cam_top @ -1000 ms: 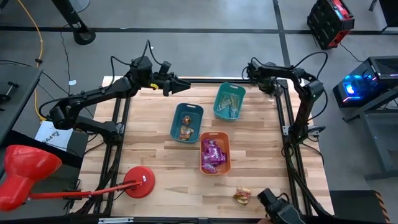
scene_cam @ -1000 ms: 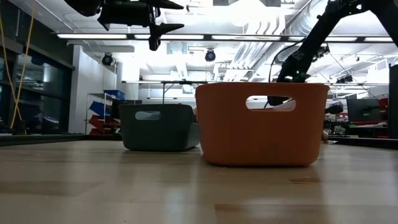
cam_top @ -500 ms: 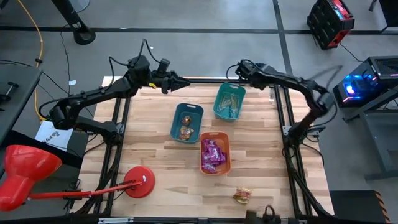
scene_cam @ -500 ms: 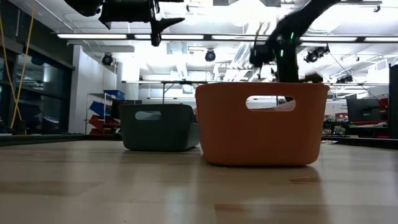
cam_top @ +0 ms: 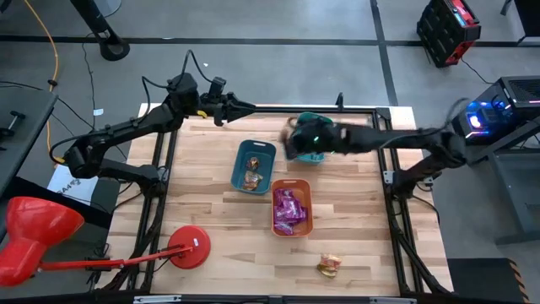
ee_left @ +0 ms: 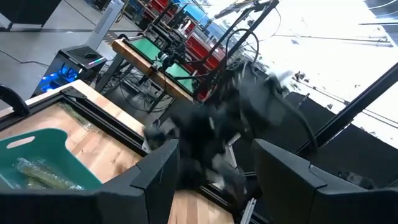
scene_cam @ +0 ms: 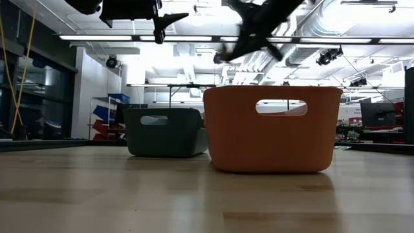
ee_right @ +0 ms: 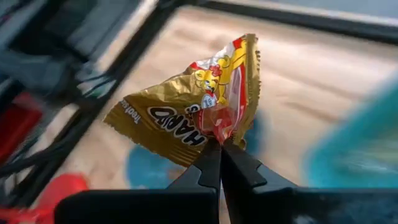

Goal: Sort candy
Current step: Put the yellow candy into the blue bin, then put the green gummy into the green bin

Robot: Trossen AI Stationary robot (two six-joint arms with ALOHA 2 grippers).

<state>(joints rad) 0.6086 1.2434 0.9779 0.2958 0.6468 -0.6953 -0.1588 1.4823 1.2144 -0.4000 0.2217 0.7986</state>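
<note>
At the table's near edge, around five o'clock, one gold-wrapped candy lies loose on the bare wood, still unsorted. Next out, just off centre, the orange bin holds the shiny purple packets. Beside it toward eleven o'clock, the middle teal bin holds orange-brown-gold pieces. Toward one o'clock, the far teal bin holds pale green sticks and is partly hidden under the right gripper, which is blurred above it.

The right wrist view shows that gripper's fingers pressed together on the corner of a gold candy packet, which hangs free from the pinch. At the far edge, about eleven o'clock, the left gripper hangs above the table with its fingers spread and nothing between them.

The risk lies in the hold: only a thin edge of crinkly wrapper is caught, so a fast swing could pull the packet loose. Released here, it could fall on the wood between the teal bins instead of into the middle teal bin with its kind. The two grippers are also near each other.
</note>
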